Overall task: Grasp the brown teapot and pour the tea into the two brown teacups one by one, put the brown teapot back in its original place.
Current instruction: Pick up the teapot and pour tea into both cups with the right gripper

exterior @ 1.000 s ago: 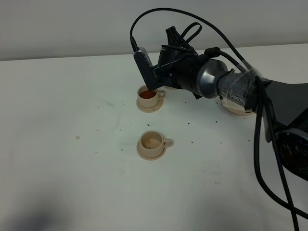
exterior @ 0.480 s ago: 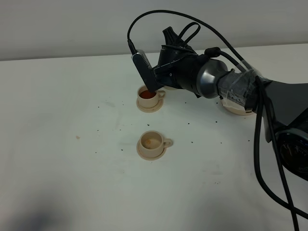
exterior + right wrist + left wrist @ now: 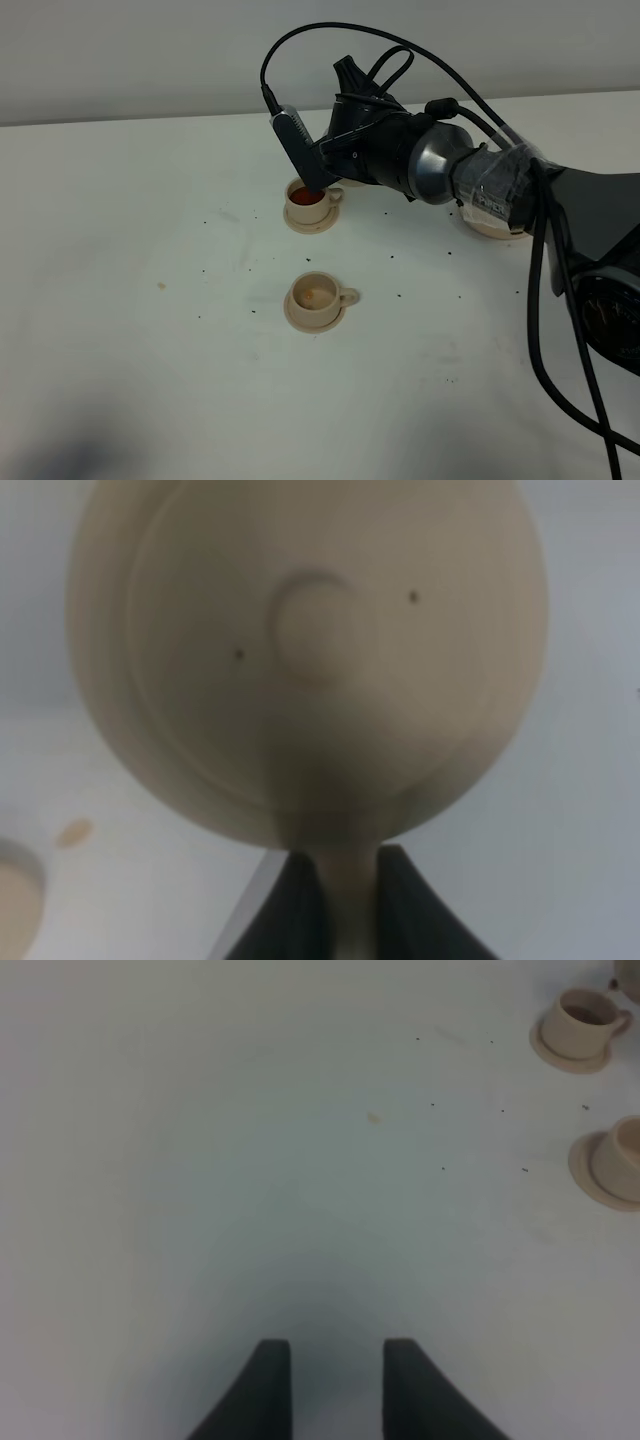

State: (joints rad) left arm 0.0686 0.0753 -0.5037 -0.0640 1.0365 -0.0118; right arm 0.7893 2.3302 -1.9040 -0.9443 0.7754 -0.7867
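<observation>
Staying almost in place since a second ago, the right arm [image 3: 440,165] is holding its wrist at the same height over the far cup [image 3: 308,200], while both cups are sitting just where they were.

The right tool [image 3: 345,910] is clenching the teapot's handle, with the pot's [image 3: 310,650] lid and knob filling the wrist view. From the high camera the pot is hiding almost wholly behind the wrist, hovering just above the far cup's rim. That cup is showing reddish tea; the near cup [image 3: 315,297], at 6 o'clock from it, is looking nearly empty. So the first pour seems to be under way or finishing.

To do this step well, I judge the wrist should be rolling slowly, keeping the spout directly over the cup's middle and easing back level before the tea reaches the rim. Only then should it be travelling toward 6 o'clock for the second cup, so nothing drips on the tabletop [image 3: 150,350].

Reaching in from 4 o'clock, the arm is stretching long and low, its wrist rolled over toward 10 o'clock. It is passing above the wide saucer [image 3: 488,228], where the pot belongs afterwards.

Idling well apart, the left tool [image 3: 337,1390] is hanging released, grasping nothing.
</observation>
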